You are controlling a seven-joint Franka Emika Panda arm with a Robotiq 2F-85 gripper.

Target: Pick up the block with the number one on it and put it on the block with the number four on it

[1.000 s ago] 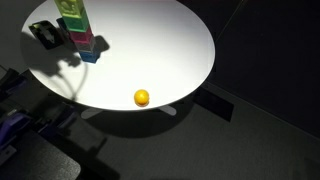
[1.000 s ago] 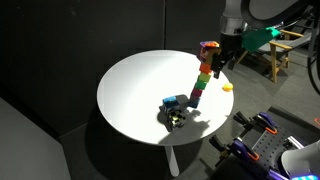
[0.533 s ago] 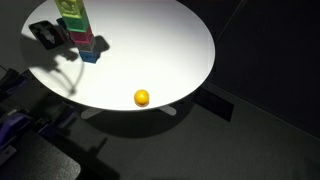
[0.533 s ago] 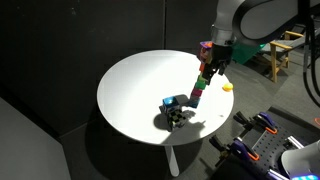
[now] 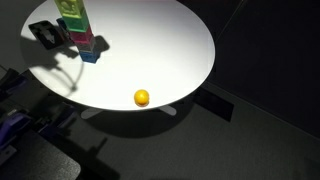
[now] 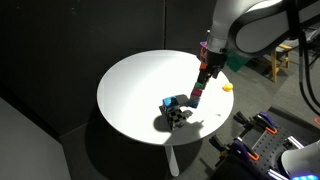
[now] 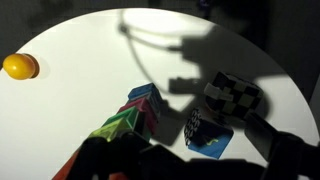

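Note:
A tall leaning stack of coloured blocks [image 6: 197,90] stands on the round white table [image 6: 130,95]; it also shows in an exterior view [image 5: 76,25] and, from above, in the wrist view [image 7: 135,112]. No number can be read on any block. My gripper [image 6: 204,68] is down near the top of the stack and hides some of its upper blocks. In the wrist view the gripper [image 7: 195,165] has its dark fingers [image 7: 288,150] spread wide, the stack top by the left one. A loose blue block [image 7: 210,135] lies beside the stack.
A dark checkered cube [image 7: 236,95] lies next to the blue block, and shows in an exterior view [image 6: 180,117]. A yellow ball [image 5: 141,97] sits near the table edge, also in the wrist view [image 7: 20,66]. A chair [image 6: 280,55] stands beyond the table.
My arm has moved down and towards the stack; the gripper now hides more of the stack, but the top block still shows beside it. The blocks and ball have not moved.

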